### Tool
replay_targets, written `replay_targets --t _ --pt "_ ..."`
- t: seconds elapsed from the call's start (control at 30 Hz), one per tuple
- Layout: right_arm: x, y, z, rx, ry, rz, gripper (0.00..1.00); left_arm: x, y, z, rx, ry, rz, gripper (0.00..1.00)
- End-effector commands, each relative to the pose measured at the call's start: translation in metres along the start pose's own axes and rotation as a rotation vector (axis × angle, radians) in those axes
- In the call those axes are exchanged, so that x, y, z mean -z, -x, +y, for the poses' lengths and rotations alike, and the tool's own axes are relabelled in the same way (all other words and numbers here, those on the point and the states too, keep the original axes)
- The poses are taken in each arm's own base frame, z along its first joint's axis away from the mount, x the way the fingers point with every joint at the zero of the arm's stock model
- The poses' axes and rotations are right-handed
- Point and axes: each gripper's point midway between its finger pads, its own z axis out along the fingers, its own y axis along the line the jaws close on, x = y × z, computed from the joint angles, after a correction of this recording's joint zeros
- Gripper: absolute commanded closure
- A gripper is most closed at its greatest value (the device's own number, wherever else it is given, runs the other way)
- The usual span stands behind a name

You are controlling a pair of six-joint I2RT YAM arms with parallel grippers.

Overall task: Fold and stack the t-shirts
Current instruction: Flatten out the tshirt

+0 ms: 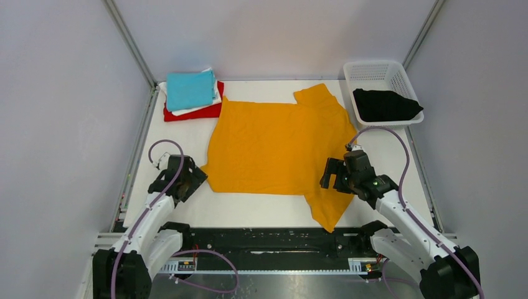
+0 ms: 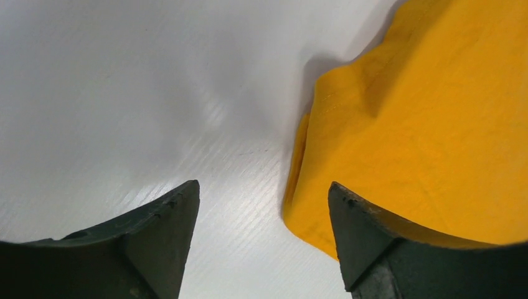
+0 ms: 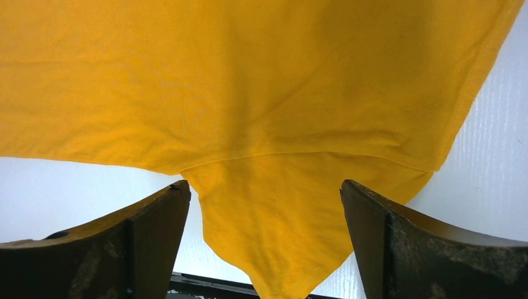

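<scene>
The orange-yellow t-shirt [image 1: 277, 146] lies spread flat on the bench [image 1: 261, 207]. At its left edge the left pincer [image 2: 261, 187] stands open, empty. Over its near sleeve the right pincer [image 3: 264, 184] gapes wide, empty.

My table [image 1: 261, 208] was plain white and a bit glossy, with soft light bouncing off it. Pale grey walls [image 1: 274, 31] boxed it in on the left, right and far sides, metal frame posts [image 1: 132, 47] ran up the far corners, and a black rail [image 1: 274, 240] sat along the near edge.
</scene>
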Motion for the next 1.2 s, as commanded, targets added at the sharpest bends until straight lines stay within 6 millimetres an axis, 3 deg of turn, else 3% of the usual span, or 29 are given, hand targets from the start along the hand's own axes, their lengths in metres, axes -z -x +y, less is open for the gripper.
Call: replay_targets --t 0.0,0.1,0.43,0.6,0.9,1.03,1.17 --pt "-0.002 0.006 0.002 -0.014 0.002 -0.021 0.00 -0.004 -0.001 -0.008 0.037 -0.033 0.012 0.32" --pt "-0.003 0.007 0.003 -0.015 -0.003 -0.018 0.00 -0.006 0.001 -0.011 0.018 -0.029 0.021 0.41" --pt "-0.001 0.008 -0.007 -0.010 -0.052 -0.033 0.00 -0.032 -0.007 -0.061 -0.028 -0.147 0.156 0.63" --pt "0.001 0.009 -0.012 -0.010 -0.071 -0.046 0.01 -0.034 -0.015 -0.089 -0.101 -0.179 0.173 0.60" --pt "0.000 0.010 -0.018 0.007 -0.100 -0.054 0.01 -0.056 -0.027 -0.094 -0.198 -0.088 0.206 0.59" --pt "-0.001 0.010 -0.020 0.015 -0.110 -0.053 0.00 -0.053 -0.022 -0.092 -0.224 -0.060 0.188 0.68" --pt "-0.003 0.009 -0.023 0.017 -0.126 -0.047 0.00 -0.040 0.003 -0.070 -0.260 0.038 0.073 0.83"
